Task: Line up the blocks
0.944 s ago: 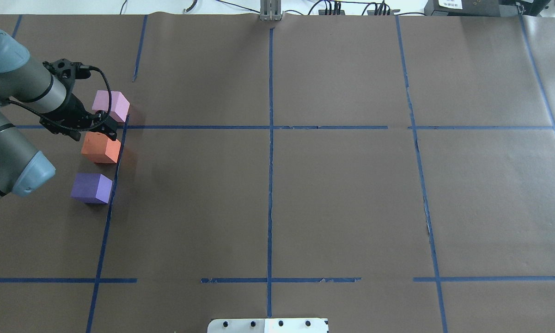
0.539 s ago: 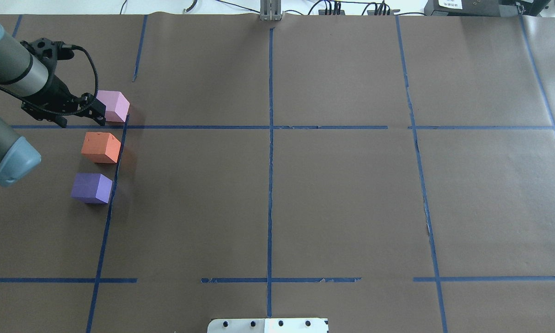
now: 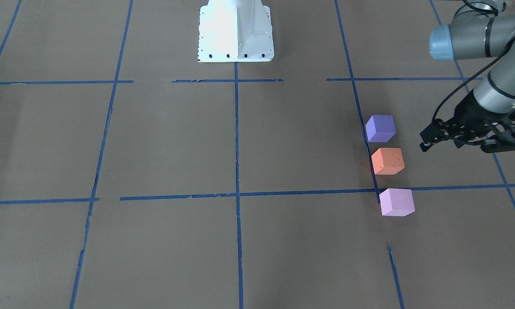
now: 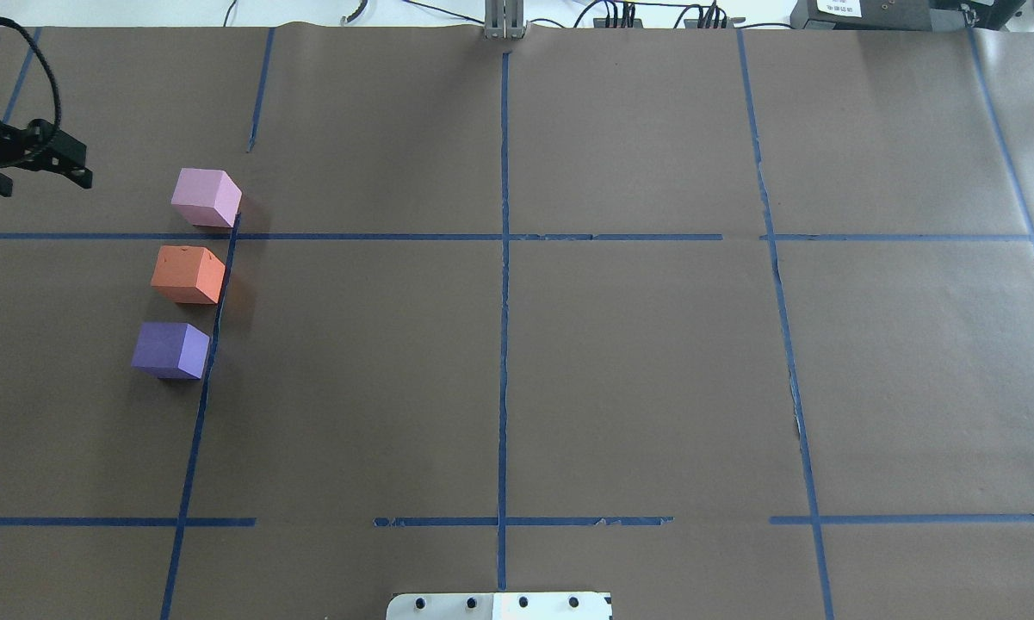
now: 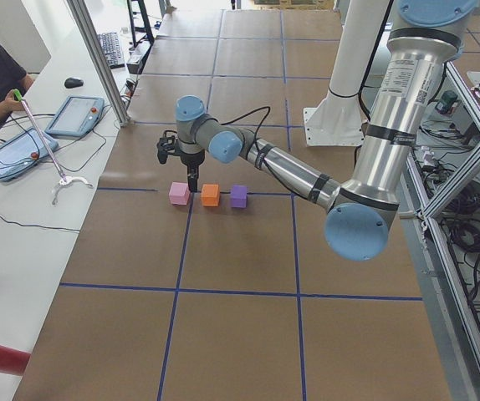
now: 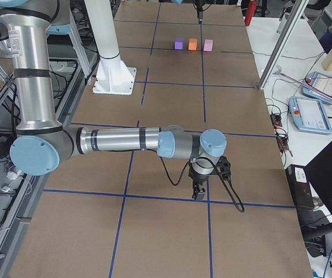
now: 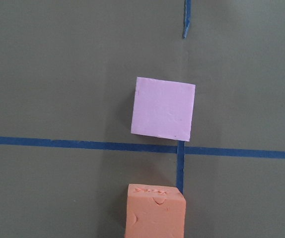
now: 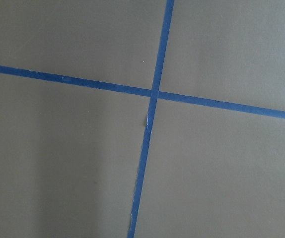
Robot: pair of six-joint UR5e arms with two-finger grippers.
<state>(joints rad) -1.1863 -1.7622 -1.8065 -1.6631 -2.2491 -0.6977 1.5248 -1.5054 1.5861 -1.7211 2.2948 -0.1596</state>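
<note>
Three cubes stand in a straight line beside a blue tape line: pale pink [image 4: 207, 197], orange [image 4: 188, 274], violet-blue [image 4: 170, 350]. The front view shows them as violet-blue [image 3: 380, 128], orange [image 3: 387, 161], pink [image 3: 396, 201]. My left gripper [image 4: 39, 176] is open and empty, raised above the table and apart from the blocks, to their outer side [image 3: 456, 146]. The left wrist view looks down on the pink cube [image 7: 163, 109] and the orange cube [image 7: 155, 210]. My right gripper [image 6: 199, 194] shows only in the exterior right view, far from the blocks; I cannot tell if it is open.
Brown paper with a blue tape grid [image 4: 504, 237] covers the table. The white robot base [image 3: 236, 30] stands at the table's middle edge. Beyond the table's left end stand an aluminium post [image 5: 98, 58] and a desk with tablets [image 5: 74, 114].
My left gripper has drawn back from above the orange cube, up and outward to the view's left edge. The three cubes have not moved.
</note>
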